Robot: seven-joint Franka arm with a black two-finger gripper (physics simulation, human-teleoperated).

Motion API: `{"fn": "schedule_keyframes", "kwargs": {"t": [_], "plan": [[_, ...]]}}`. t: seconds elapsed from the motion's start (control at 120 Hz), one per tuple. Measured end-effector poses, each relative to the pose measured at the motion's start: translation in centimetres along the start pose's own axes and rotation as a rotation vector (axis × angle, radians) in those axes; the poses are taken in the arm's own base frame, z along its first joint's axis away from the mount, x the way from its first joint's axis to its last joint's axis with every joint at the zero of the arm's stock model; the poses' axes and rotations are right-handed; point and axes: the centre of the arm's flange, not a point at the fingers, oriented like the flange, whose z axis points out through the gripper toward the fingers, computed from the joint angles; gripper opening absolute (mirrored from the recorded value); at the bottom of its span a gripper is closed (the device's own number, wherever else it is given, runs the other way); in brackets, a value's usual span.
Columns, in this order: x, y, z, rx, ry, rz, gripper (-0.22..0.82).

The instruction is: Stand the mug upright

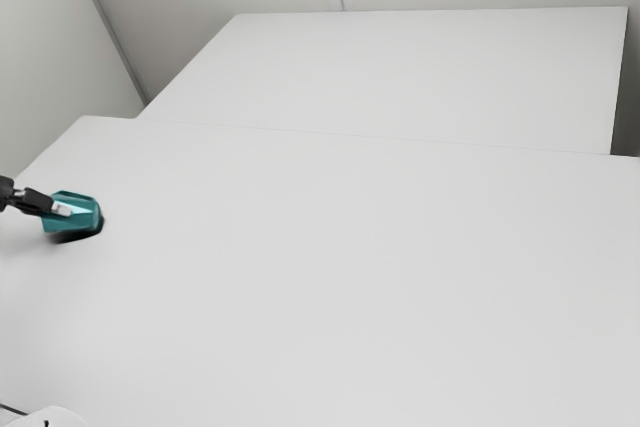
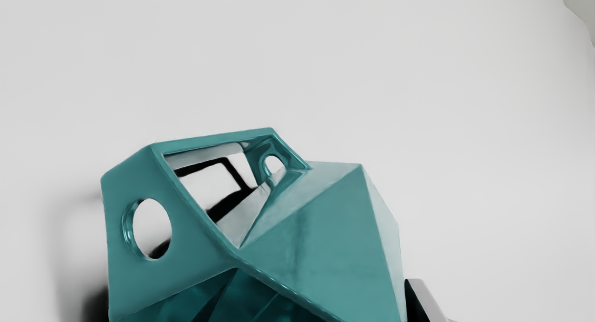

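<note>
Teal faceted mug [image 1: 88,219], right at the tip of the pincer [image 1: 62,209]

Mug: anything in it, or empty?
Cannot tell for sure. In the wrist view, the visible part of the mug's inside shows bare, dark teal walls with nothing against them; its deeper part is hidden.

Gripper [image 1: 62,209]: mostly black, slim and jointed, made of small angular pieces
End at the exterior view's left edge: black, compact, its details too small to tell
Link: a narrow greyish bit between two black parts
Middle section: black, blocky, longer than it is thick
Tip: pale, near white, small and blunt
Tip part in the wrist view [image 2: 425,303]: black face, smooth light-grey side, straight edges
</note>
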Motion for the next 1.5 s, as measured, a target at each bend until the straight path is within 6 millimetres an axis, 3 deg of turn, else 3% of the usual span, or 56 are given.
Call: {"fn": "schedule_keyframes", "kwargs": {"t": [0.425, 0.533, 0.6, 0.733, 0.908, 1.075, 1.217, 1.5], "plan": [[1.7, 2.8, -1.2, 0.004, -0.009, 0.039, -0.17], [2.4, 4.4, -1.1, 0.029, -0.049, 0.060, -0.17], [3.8, 7.2, 0.0, 0.048, -0.092, 0.087, -0.18], [6.7, 15.6, 4.5, 0.132, -0.223, 0.169, -0.18], [8.0, 23.6, 8.6, 0.284, -0.339, 0.271, -0.18], [9.1, 31.8, 16.1, 0.394, -0.464, 0.399, -0.18], [9.2, 37.8, 22.4, 0.482, -0.551, 0.469, -0.18], [7.3, 46.8, 31.4, 0.589, -0.575, 0.457, -0.18]]}}
